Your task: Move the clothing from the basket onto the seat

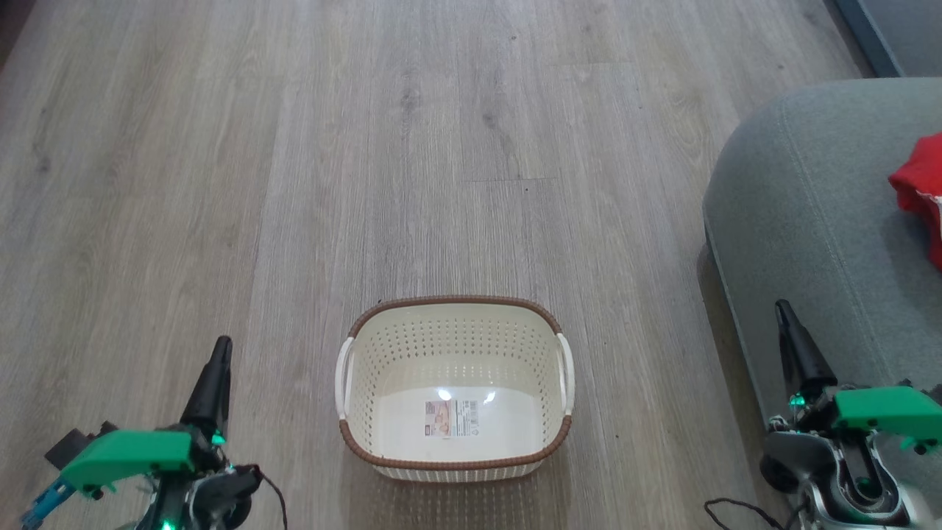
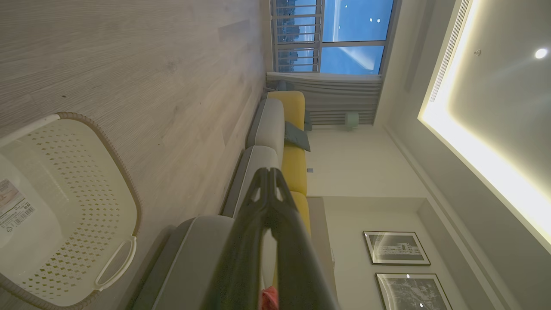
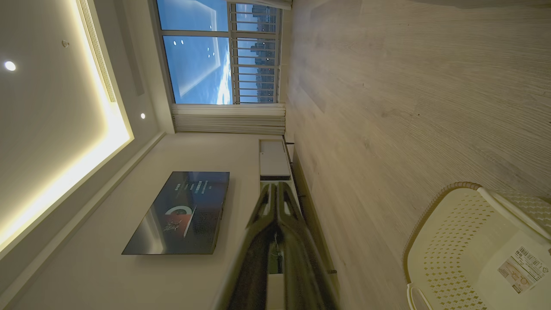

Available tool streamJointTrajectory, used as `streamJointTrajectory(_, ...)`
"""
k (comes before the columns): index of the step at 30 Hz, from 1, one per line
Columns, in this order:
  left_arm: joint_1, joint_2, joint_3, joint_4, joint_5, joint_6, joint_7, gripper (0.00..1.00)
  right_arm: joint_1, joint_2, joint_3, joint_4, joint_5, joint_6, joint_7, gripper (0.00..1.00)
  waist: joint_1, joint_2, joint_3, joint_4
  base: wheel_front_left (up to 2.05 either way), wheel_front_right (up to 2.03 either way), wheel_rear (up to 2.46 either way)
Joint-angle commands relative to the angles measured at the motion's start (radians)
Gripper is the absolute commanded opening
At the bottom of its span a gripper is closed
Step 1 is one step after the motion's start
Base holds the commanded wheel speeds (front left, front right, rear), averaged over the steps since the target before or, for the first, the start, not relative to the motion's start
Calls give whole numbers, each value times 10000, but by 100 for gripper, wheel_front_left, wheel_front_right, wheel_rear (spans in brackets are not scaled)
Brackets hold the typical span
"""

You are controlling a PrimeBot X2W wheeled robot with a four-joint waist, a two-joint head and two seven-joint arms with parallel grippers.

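The cream basket with its brown rim stands on the wood floor in the head view, holding nothing but its label. The red clothing lies on the grey-green seat at the right edge, partly cut off. My left gripper is at the lower left, shut, with nothing in it. My right gripper is at the lower right over the seat's left edge, shut and holding nothing. The basket lies left in the left wrist view, with a scrap of red clothing behind the fingertips. The basket also sits lower right in the right wrist view.
Bare wood floor spreads around the basket. A dark edge of furniture sits at the top right. A grey and yellow sofa and a window lie far off; a wall television hangs opposite.
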Motion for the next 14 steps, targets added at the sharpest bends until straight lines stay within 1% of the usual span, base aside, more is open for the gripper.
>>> streamJointTrajectory(1,-493,152,242,-353,-67,-92,74,0,-203,-35,173,-395,58,0,43,0,0,0,0,0,0,0,0)
streamJointTrajectory(14,-493,152,242,-353,-68,-92,74,0,-202,-35,174,-395,58,0,43,0,0,0,0,0,0,0,0)
